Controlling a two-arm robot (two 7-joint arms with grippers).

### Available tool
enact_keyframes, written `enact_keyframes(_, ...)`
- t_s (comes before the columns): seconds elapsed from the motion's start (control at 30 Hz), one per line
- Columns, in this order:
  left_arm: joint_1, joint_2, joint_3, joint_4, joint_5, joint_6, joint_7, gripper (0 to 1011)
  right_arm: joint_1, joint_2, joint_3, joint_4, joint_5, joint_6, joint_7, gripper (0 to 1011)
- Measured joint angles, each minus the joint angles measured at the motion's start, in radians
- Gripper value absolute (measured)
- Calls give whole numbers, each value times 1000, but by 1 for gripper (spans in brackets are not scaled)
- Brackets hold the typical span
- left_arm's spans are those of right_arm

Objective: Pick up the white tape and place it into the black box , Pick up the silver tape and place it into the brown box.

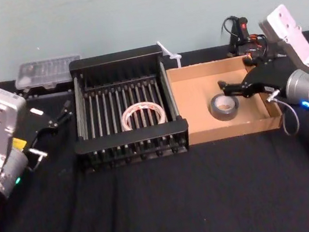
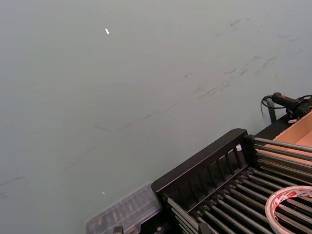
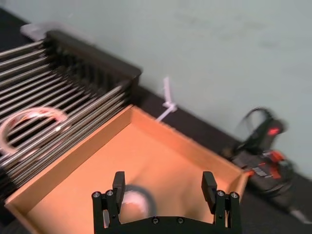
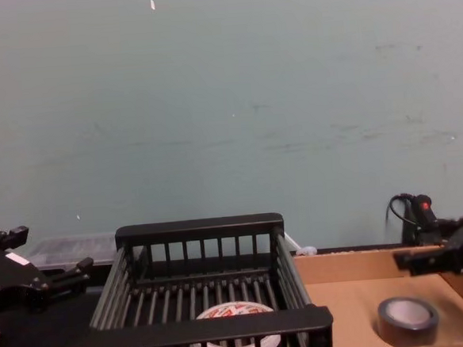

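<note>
Tapes are both in their boxes, so you are at the tail of the second step: the silver tape (image 1: 224, 107) lies flat on the floor of the brown box (image 1: 204, 134), near the middle from left to right, apart from the walls. The white tape (image 1: 141, 116) lies flat on the bars of the black box (image 1: 131, 136), near the middle. The two boxes stand side by side, touching or nearly so.

Your right gripper (image 1: 237, 89) hovers over the brown box just above and beside the silver tape, jaws spread wide and holding nothing; in the right wrist view the two fingers (image 3: 118, 184) stand apart with the roll below them, not between them. Your left gripper (image 1: 54, 116) sits well to the left of the black box, jaws apart too, nothing in them.

By my reading, all that remains is to lift the right arm straight up and back out over the right wall without clipping the cardboard rim or nudging the roll, then park it
</note>
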Motion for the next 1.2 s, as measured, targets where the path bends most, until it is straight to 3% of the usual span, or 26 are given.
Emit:
enact_keyframes(0.3,0,0,0,0,0,0,0,1001,-150,-38,79,-153,-106,-112,-273,1002)
enact_keyframes(0.53,0,0,0,0,0,0,0,1001,-247,-74,132,-215,-158,-180,-419,1002)
enact_keyframes(0.73,0,0,0,0,0,0,0,1001,-292,-100,163,-221,-177,-202,-469,1002)
enact_keyframes(1.2,0,0,0,0,0,0,0,1001,-309,-126,197,-209,-187,-198,-468,1002)
